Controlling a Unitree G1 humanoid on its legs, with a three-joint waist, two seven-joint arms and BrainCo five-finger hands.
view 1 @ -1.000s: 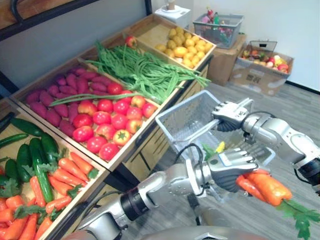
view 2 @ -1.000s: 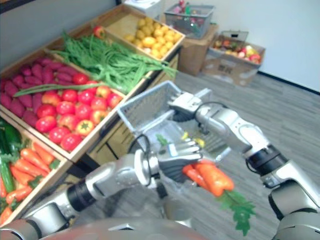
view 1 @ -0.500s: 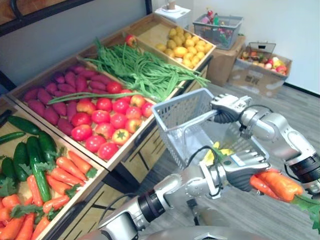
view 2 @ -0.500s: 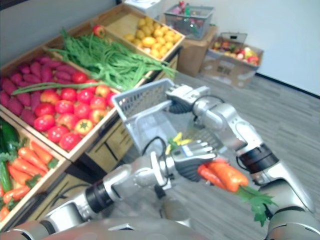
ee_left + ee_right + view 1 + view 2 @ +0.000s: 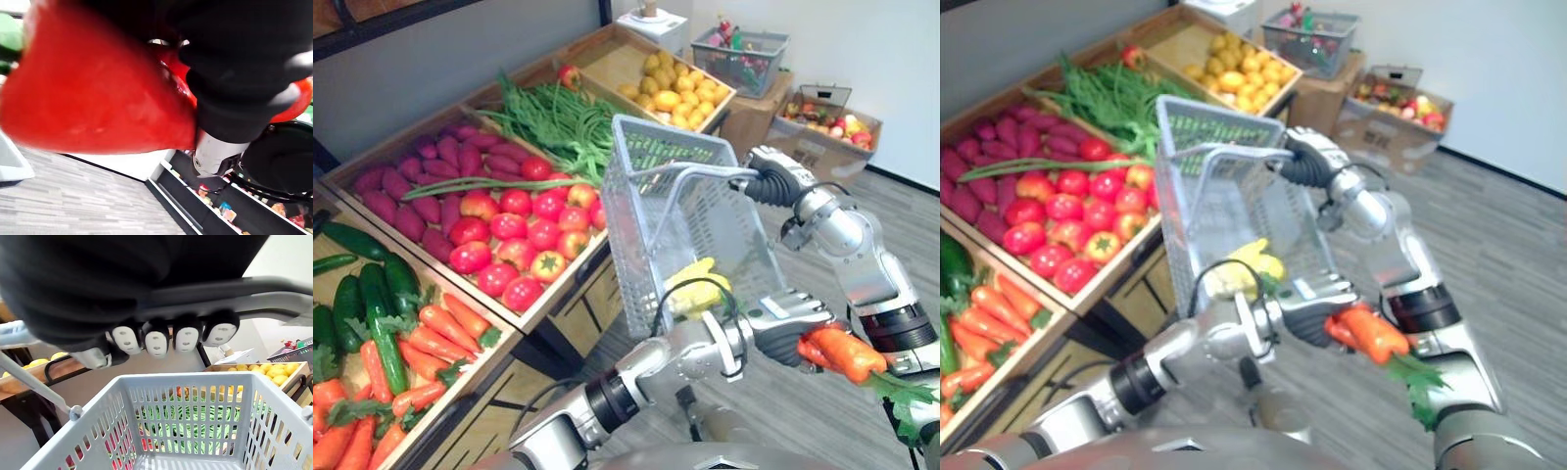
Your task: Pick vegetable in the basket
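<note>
My right hand (image 5: 773, 183) is curled round the handle (image 5: 234, 298) of a grey wire basket (image 5: 646, 157), which hangs tipped steeply over the stand's front edge. A yellow vegetable (image 5: 693, 287) lies inside the basket near its low end. My left hand (image 5: 785, 329) is shut on an orange carrot (image 5: 843, 353) with green leaves (image 5: 899, 397), held just right of and below the basket. In the left wrist view the carrot (image 5: 102, 93) sits close against the hand's dark cover.
A wooden produce stand holds carrots (image 5: 431, 338) and cucumbers (image 5: 372, 304), tomatoes (image 5: 514, 240), purple vegetables (image 5: 421, 191), green beans (image 5: 558, 122) and yellow produce (image 5: 675, 93). A second basket (image 5: 739, 54) and a cardboard box (image 5: 827, 132) stand at the back right.
My right hand has lifted the basket's handle up, so the basket has swung from lying low to hanging steeply. The left hand with the carrot has shifted slightly right.
</note>
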